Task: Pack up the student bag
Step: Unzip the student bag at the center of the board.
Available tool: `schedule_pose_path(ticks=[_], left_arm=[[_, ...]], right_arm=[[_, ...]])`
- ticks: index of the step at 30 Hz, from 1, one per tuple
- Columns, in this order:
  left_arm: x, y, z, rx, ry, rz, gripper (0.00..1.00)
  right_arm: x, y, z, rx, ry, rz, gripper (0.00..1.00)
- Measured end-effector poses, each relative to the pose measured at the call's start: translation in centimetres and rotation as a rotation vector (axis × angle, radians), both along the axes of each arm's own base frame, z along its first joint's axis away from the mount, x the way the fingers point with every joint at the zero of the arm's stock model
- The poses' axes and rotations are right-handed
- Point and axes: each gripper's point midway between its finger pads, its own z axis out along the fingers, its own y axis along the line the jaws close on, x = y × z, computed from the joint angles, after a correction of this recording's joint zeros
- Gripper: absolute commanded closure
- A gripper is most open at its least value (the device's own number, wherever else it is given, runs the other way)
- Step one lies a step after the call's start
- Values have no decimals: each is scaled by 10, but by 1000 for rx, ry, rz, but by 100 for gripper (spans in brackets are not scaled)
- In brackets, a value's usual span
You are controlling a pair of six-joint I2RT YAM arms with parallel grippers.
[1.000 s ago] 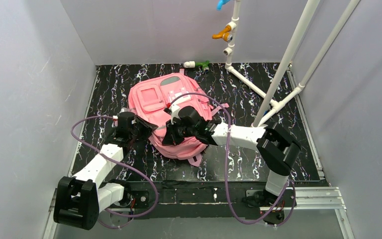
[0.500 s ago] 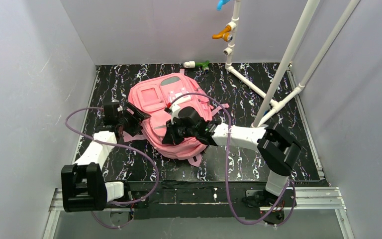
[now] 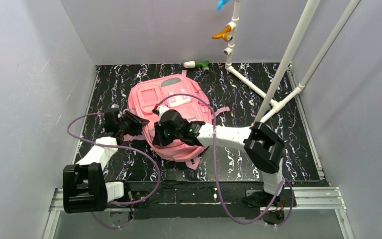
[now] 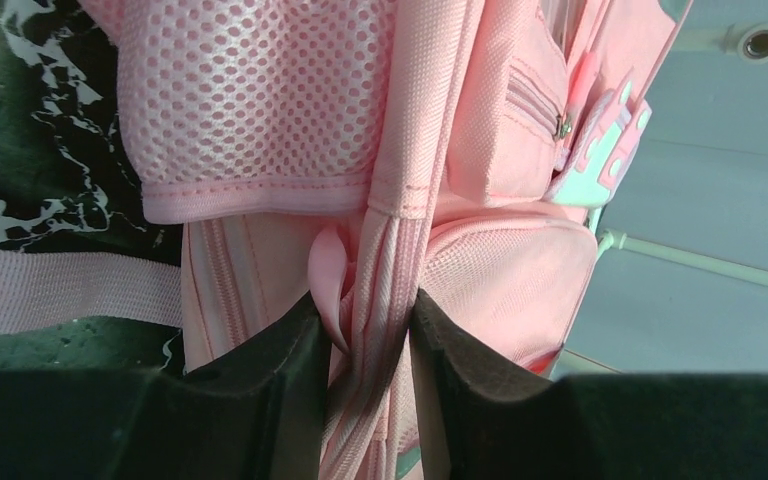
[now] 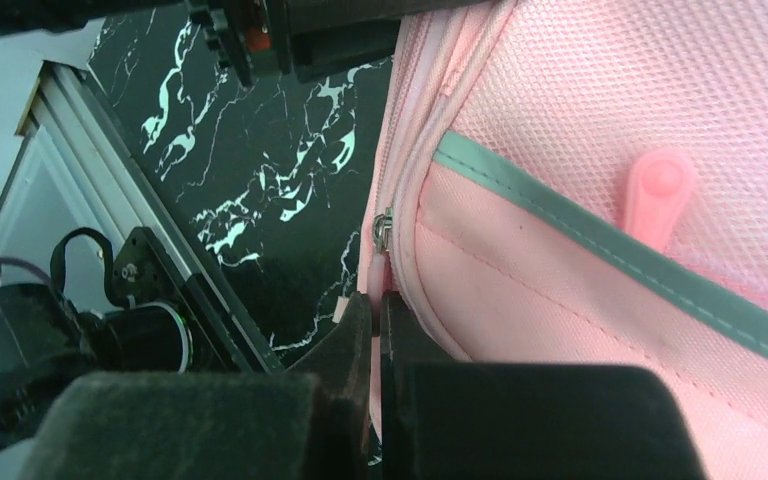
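On the black marbled tabletop (image 3: pixel 229 84), left of centre: the pink bag (image 3: pixel 171 99) lies flat, front pockets up, top end toward the back wall. Both arms reach in over it from the near edge.

Left tool (image 3: pixel 140 121) sits at the bag's left edge. In its wrist view the tool (image 4: pixel 365 335) is closed most of the way, and the two dark fingers (image 4: pixel 280 385) squeeze a bunched fold of pink fabric and webbing between them. The fold rises from the pinch to the seam below a mesh pocket (image 4: pixel 260 100). A loose pink strap (image 4: pixel 60 285) lies across the tabletop beside it.

Right tool (image 3: pixel 157 136) is over the bag's near-left part, pointing toward the left arm. In its wrist view the tool (image 5: pixel 378 320) is closed to a bare slit, with the pink zip pull (image 5: pixel 373 272) nipped between the tips. The metal slider (image 5: pixel 382 228) sits just above the grip, on the zip line that runs along the bag's edge. A grey stripe (image 5: pixel 580 235) crosses the fabric to the right, with a round pink tab (image 5: pixel 657 195) lying above it.

Back right: a white pipe frame (image 3: pixel 283 64) stands on the tabletop, and a small green and white fitting (image 3: pixel 197 64) lies by the back wall. Purple cables (image 3: pixel 129 149) loop from both arms.
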Motion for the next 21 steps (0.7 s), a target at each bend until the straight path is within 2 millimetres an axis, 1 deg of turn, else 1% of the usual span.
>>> schedule_pose_path(ticks=[4,10,15,18,21], left_arm=[[-1,5,-1,16,-14,22,82],[-5,10,2,36,-53,46,90],[-11,12,5,46,-80,67,100],[-17,14,4,41,-87,89,100],[-17,14,3,32,-85,97,100]], right_arm=[[-2,14,-4,-28,22,-37,99],[5,25,1,-35,36,-112,99],[4,28,2,3,102,-167,99],[1,30,4,29,159,-200,99],[2,31,6,48,213,-252,99]])
